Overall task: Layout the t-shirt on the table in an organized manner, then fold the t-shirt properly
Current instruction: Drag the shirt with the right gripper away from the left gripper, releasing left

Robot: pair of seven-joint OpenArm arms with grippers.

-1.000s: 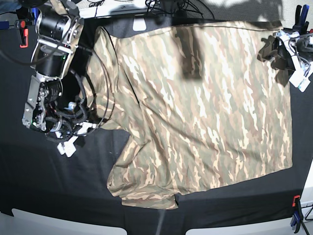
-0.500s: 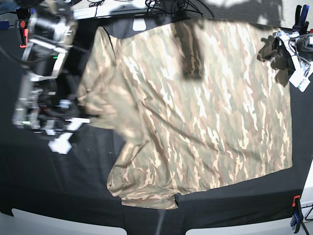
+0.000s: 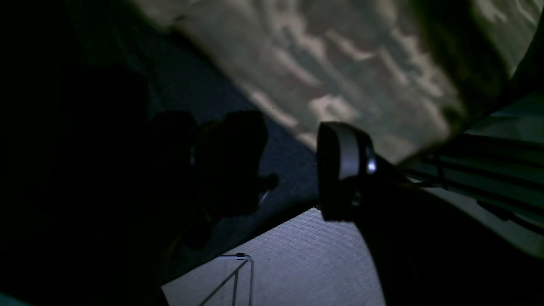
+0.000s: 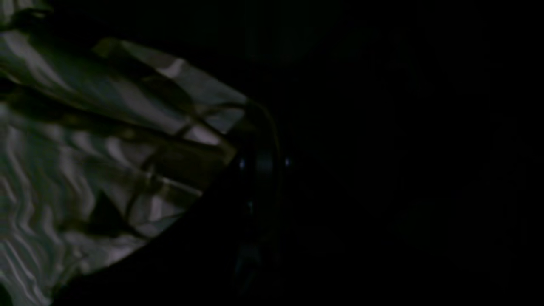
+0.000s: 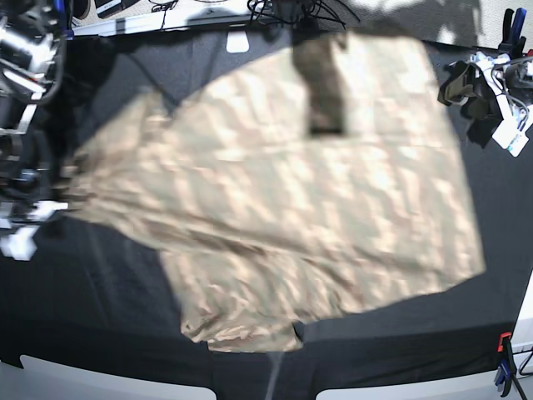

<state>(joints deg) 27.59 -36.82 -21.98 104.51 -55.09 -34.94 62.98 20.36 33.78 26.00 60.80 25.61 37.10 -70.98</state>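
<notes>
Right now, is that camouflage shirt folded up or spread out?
Mostly spread: the shirt lies broad across the table, bunched toward one side.

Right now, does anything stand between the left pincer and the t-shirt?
Nothing visible does. The left pincer is open close by the t-shirt's edge, with only the table's black cloth showing around them. How high it hovers, I cannot tell.

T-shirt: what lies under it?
Black cloth shows around the t-shirt and presumably continues beneath; whatever is directly under the fabric is covered and can't be seen.
</notes>
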